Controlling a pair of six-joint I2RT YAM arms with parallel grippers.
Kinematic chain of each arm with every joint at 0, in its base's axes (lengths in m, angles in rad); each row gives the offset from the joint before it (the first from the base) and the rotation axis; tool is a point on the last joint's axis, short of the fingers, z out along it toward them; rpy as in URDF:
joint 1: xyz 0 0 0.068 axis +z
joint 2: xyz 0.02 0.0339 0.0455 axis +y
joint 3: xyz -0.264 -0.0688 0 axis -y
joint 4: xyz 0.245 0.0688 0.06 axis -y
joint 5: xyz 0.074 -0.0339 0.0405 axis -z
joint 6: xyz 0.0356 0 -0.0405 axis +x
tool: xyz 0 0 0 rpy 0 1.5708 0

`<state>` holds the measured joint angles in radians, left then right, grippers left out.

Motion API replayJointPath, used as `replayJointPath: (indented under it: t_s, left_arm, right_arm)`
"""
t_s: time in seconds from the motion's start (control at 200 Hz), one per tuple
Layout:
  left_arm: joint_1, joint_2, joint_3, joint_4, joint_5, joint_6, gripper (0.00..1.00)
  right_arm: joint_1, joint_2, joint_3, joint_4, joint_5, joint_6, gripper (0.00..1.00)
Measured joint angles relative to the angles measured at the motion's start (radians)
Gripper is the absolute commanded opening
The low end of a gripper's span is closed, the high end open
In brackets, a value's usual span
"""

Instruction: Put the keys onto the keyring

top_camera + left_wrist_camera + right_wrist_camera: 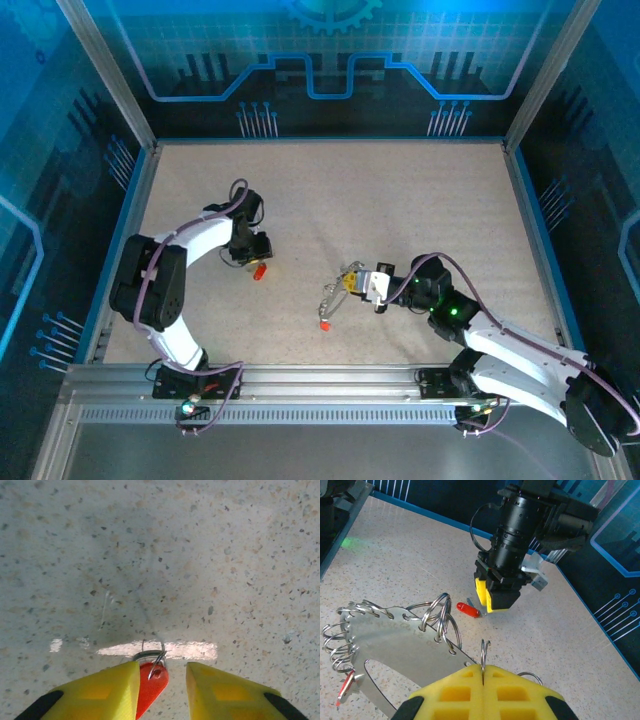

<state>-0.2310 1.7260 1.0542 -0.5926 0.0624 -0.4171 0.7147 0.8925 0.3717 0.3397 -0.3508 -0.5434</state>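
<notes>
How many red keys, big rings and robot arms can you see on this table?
Red keys: 2, a loose key and an attached key on the ring
Big ring: 1
Robot arms: 2, left arm and right arm
Total: 5

A small red-headed metal key (pixel 258 270) lies on the speckled beige tabletop (pixel 400 190), left of centre. It sits between the spread yellow fingers of the left gripper (pixel 162 669), closer to one finger than the other. Well apart to its right is the large thin grey metal keyring (pixel 335 295). The right gripper (pixel 483 672) is at its far end, fingers pressed together on one of its wire loops. A second red-headed key (pixel 324 324) sits at the keyring's near end.
</notes>
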Motion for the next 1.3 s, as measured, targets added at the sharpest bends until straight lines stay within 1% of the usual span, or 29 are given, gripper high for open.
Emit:
replayJointPath:
  t_s: [0.02, 0.155, 0.3, 0.35, 0.385, 0.425, 0.475, 0.6, 0.73, 0.88, 1.016, 1.071, 1.186, 1.301]
  left_arm:
    - [0.0, 0.006, 0.0, -0.001, 0.005, 0.009, 0.18]
    - [0.0, 0.046, 0.004, -0.002, 0.015, 0.009, 0.16]
    - [0.001, 0.047, 0.012, -0.005, 0.016, 0.01, 0.16]
    - [0.001, 0.047, 0.014, -0.005, 0.019, 0.01, 0.12]
    - [0.001, 0.047, 0.015, -0.005, 0.023, 0.013, 0.12]
    - [0.001, 0.047, 0.015, -0.005, 0.026, 0.017, 0.15]
    - [0.001, 0.047, 0.015, -0.006, 0.031, 0.028, 0.22]
    - [0.001, 0.047, 0.016, -0.009, 0.04, 0.032, 0.25]
    - [0.001, 0.047, 0.017, -0.011, 0.043, 0.036, 0.34]
    - [0.001, 0.053, 0.029, -0.012, 0.053, 0.056, 0.38]
    - [0.001, 0.064, 0.041, -0.009, 0.069, 0.061, 0.38]
    - [0.001, 0.07, 0.049, -0.008, 0.081, 0.061, 0.38]
    - [0.002, 0.074, 0.064, -0.01, 0.109, 0.081, 0.42]
    - [0.002, 0.086, 0.108, -0.043, 0.142, 0.111, 0.43]
  right_arm:
    - [0.0, -0.001, 0.0, 0.0, 0.0, 0.0, 0.0]
    - [0.0, -0.006, 0.0, -0.006, 0.001, 0.0, 0.0]
    - [0.0, -0.016, 0.0, -0.011, 0.004, 0.0, 0.0]
    - [0.0, -0.016, 0.0, -0.011, 0.004, 0.0, 0.0]
    - [0.0, -0.016, 0.0, -0.011, 0.004, 0.0, 0.0]
    - [0.0, -0.016, 0.0, -0.011, 0.004, 0.0, 0.0]
    - [0.0, -0.016, 0.0, -0.011, 0.004, 0.0, 0.0]
    - [0.0, -0.016, 0.0, -0.011, 0.008, 0.0, 0.0]
    - [0.001, -0.012, 0.0, -0.011, 0.008, 0.0, 0.0]
    - [0.001, -0.01, 0.0, -0.011, 0.011, 0.0, 0.0]
    - [0.001, -0.01, 0.0, -0.011, 0.011, -0.001, 0.0]
    - [0.001, -0.01, 0.0, -0.011, 0.011, -0.001, 0.0]
    - [0.001, -0.01, 0.0, -0.011, 0.011, -0.001, 0.0]
    - [0.001, -0.011, 0.0, -0.011, 0.011, -0.001, 0.0]
